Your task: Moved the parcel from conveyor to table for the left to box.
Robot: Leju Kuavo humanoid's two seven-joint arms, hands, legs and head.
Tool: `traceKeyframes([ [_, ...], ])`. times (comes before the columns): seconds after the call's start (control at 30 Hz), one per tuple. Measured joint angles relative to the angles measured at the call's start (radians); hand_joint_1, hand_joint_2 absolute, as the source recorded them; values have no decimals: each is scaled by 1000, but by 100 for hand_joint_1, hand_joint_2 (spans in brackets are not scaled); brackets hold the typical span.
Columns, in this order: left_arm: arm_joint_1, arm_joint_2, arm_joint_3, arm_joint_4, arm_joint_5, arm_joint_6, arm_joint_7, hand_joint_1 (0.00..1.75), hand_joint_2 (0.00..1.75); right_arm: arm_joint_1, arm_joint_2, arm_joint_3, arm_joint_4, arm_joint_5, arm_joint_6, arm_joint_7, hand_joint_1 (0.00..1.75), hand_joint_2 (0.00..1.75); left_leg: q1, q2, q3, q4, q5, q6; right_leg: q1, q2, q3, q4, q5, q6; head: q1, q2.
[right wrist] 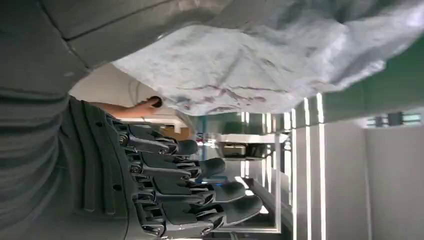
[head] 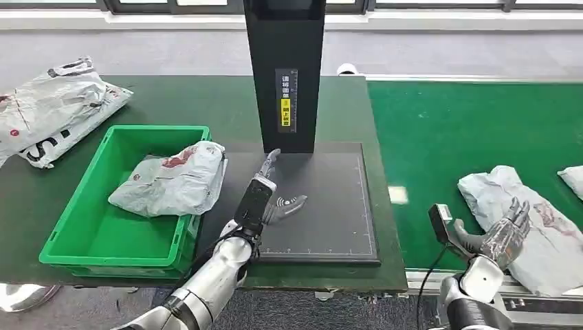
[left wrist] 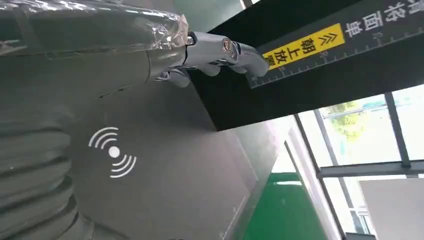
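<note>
A grey plastic parcel (head: 533, 223) lies on the green conveyor (head: 474, 130) at the right. My right hand (head: 505, 234) hovers at its near left edge, fingers apart and holding nothing; the right wrist view shows the parcel (right wrist: 260, 55) close beside the spread fingers (right wrist: 200, 185). My left hand (head: 275, 199) is stretched open over the black scanner mat (head: 330, 206), empty, its fingers (left wrist: 220, 50) near the black post (left wrist: 320, 65). A second grey parcel (head: 175, 180) rests in the green box (head: 75, 227) on the left.
The black scanner post (head: 285, 69) rises behind the mat. More grey bags (head: 58, 106) lie on the dark table at the far left. Another parcel's corner (head: 572, 180) shows at the conveyor's right edge.
</note>
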Motion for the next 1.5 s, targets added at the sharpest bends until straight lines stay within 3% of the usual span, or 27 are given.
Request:
traceKeyframes([
  [0.47, 0, 11, 1, 24, -17, 21, 2, 0, 175, -48, -111, 83, 207, 0, 265, 194, 0, 175, 0, -1, -1, 0, 0, 0, 0, -1, 0, 0, 0, 0, 0, 0],
  [0.5, 0, 13, 1, 27, -17, 21, 0, 0, 175, -55, -117, 85, 219, 0, 295, 195, 175, 175, 0, -1, 0, 0, 0, 0, 0, -1, 0, 0, 0, 0, 0, 0],
  [0.73, -1, 16, 3, 42, -18, 18, -15, 0, 175, -92, -146, 88, 280, -14, 433, 164, 175, 175, 0, -2, 0, 0, 1, 1, 0, -2, 1, 0, 0, 0, 0, 0],
  [1.07, 0, 34, 28, 41, -16, 21, -19, 0, 175, -127, -159, 88, 299, -26, 437, 92, 175, 175, 0, 1, 1, 0, 1, 1, 0, 1, 1, 0, 1, 1, 0, 0],
  [1.13, 2, 36, 34, 38, -16, 25, -19, 0, 175, -132, -158, 88, 301, -23, 413, 76, 175, 175, 0, 1, 0, 0, 1, 1, 0, 0, 2, 0, 1, 1, 0, 0],
  [1.27, 18, 47, 56, 16, -23, 53, -21, 0, 175, -152, -131, 88, 301, -15, 252, -23, 175, 175, 0, 3, 0, 0, 1, 1, 0, 3, 1, 1, 2, 1, 0, 0],
  [1.43, 42, 57, 76, -23, -70, 103, -21, 0, 175, -172, -62, 77, 248, -149, 19, -291, 175, 175, 0, 2, 0, 0, 2, 1, 0, 2, 0, 2, 1, 1, 0, 0],
  [1.5, 45, 61, 78, -35, -82, 113, -19, 0, 175, -176, -33, 74, 201, -186, -2, -360, 175, 175, 0, 2, 0, 0, 2, 1, 0, 2, -1, 2, 1, 1, 0, 0],
])
